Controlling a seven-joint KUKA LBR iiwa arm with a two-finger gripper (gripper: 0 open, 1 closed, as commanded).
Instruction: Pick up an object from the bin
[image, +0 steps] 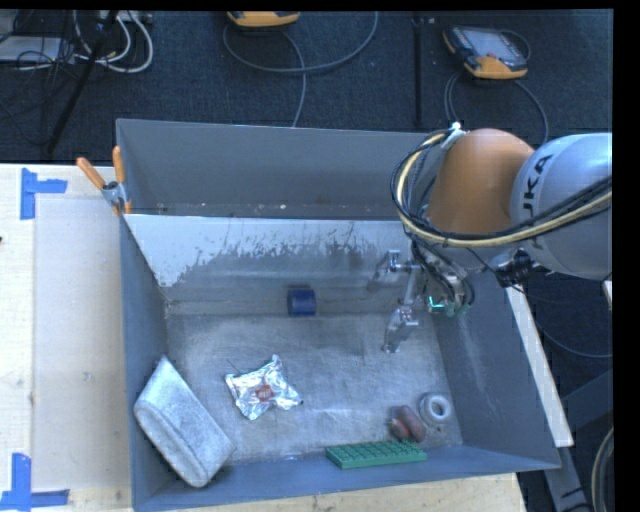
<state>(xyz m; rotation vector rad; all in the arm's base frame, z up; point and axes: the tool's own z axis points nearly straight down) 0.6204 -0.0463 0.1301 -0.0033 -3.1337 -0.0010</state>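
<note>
1. Pad (182, 425), 8 o'clock corner of the bin (140, 300): soft, bulky.
2. Foil (262, 388), just 8 o'clock of centre: crumpled, flimsy; pinch a raised fold.
3. Block (301, 301), 12 o'clock: small, probably stiff and light; likeliest pick, gripped across flat sides.
4. Strip (376, 455), 5 o'clock: flat, awkward.
5. Gripper (394, 343), 2 o'clock, over bare floor; spread or closed cannot be told.
6. Roll (435, 408), 4 o'clock: rigid, rounded.

Brown lump (405, 425) is too small to identify.
</note>
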